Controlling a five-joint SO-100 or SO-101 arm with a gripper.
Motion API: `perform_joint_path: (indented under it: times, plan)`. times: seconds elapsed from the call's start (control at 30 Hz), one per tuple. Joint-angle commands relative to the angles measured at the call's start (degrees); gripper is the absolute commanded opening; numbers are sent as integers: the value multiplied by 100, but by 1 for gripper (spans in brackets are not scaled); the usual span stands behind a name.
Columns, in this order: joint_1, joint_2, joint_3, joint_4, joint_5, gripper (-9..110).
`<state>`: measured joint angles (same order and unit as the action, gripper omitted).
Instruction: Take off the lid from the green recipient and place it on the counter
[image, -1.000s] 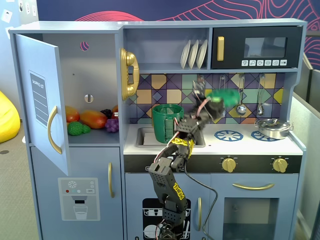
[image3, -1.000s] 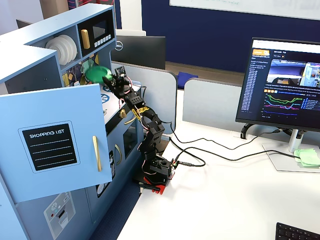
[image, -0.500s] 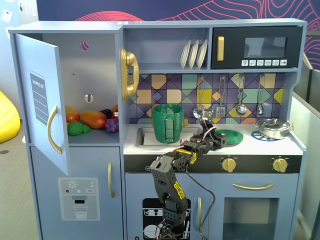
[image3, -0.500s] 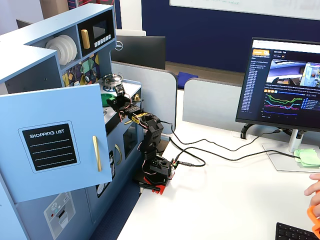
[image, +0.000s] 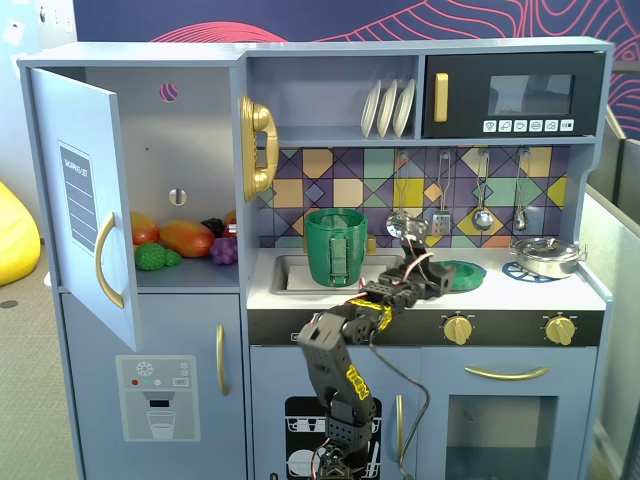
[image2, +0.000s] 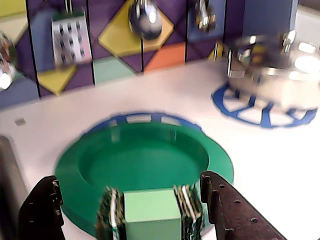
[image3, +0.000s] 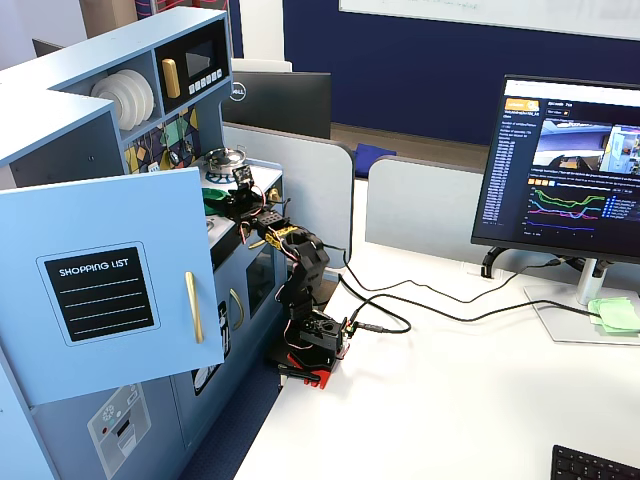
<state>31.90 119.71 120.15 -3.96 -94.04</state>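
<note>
1. In a fixed view, the lid (image: 462, 274) is seen lying flat on the counter (image: 500, 291), right of the uncovered recipient (image: 336, 246).
2. In the wrist view, the gripper (image2: 131, 200) is shown spread and released, on either side of the lid's handle.
3. In another fixed view, the arm (image3: 296, 275) is pictured reaching from the desk (image3: 470, 400).

Fixed views: evenly lit, bright, sharp, with only soft shadows.
Wrist view: soft and blurred throughout.
Glare: white highlights blow out the steel pot (image2: 280, 65) and hanging ladle (image2: 145, 19).
Monitor (image3: 570, 165): glows brightly but stays readable.
Edges: no clear distortion.
</note>
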Motion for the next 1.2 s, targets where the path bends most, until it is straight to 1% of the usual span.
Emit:
perform_joint_path:
  times: [0.0, 0.1, 0.17, 0.27, 0.37, 0.63, 0.73, 0.87, 0.93, 1.1, 1.17]
  plan:
    - [-281, 1644, -554, 2153, 105, 26]
    - [-615, 2689, -404, 4034, 62, 25]
    - [-896, 3366, 211, 4729, -79, 23]
    - [-1292, 4140, 1424, 5142, -475, 20]
    - [-1740, 4553, 2443, 5414, -589, 14]
    - [-3173, 5695, 4307, 6908, -9, 2]
    - [-3498, 5985, 4641, 7523, 220, 0]
    - [-3630, 6223, 4843, 8279, 501, 0]
    - [-3647, 6223, 4957, 8464, 606, 0]
    - [-3560, 6231, 5150, 9000, 448, 0]
    - [-3480, 6231, 5150, 9176, 633, 0]
